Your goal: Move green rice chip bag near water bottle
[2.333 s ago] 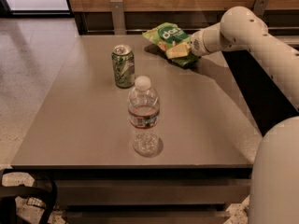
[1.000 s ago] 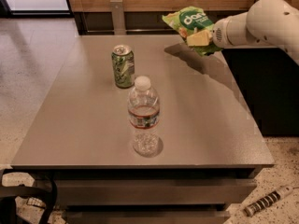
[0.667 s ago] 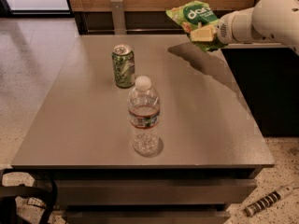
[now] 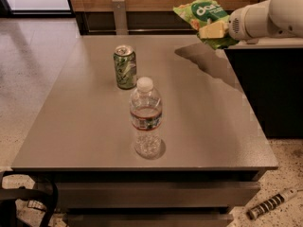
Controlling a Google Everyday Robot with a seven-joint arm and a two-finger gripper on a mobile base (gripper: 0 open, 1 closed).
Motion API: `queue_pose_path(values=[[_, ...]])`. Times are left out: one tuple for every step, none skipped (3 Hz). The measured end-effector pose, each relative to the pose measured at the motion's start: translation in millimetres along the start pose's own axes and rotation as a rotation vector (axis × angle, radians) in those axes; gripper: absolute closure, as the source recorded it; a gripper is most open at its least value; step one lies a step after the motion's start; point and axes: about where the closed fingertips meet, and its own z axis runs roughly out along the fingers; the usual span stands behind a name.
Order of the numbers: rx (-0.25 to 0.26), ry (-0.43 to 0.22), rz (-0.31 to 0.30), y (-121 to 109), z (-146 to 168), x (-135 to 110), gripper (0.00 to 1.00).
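Note:
The green rice chip bag (image 4: pixel 201 12) hangs in the air above the table's far right corner, held at its lower right edge. My gripper (image 4: pixel 215 30) is shut on the bag, with a pale finger across its lower part; the white arm reaches in from the right. The water bottle (image 4: pixel 146 117) stands upright near the middle front of the grey table (image 4: pixel 85 126), well to the left of and nearer than the bag. The bag's shadow falls on the tabletop below it.
A green soda can (image 4: pixel 125 66) stands upright behind and slightly left of the bottle. A dark counter (image 4: pixel 265 84) runs along the table's right side. A wooden wall and a grey post (image 4: pixel 120 15) lie behind the table. A striped object (image 4: pixel 272 203) lies on the floor at lower right.
The bag was lying on the table's far right with my gripper on it. It has been lifted off the table and now hangs in the air, drifting slightly right.

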Motion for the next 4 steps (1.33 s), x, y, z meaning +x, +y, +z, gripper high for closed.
queue_pose_path(values=[[0.014, 0.019, 0.021, -11, -36, 2, 1.00], [0.057, 0.018, 0.046, -14, -79, 6, 1.00], [0.092, 0.033, 0.074, 13, -122, 27, 1.00], [0.103, 0.071, 0.098, 45, -143, 50, 1.00]])
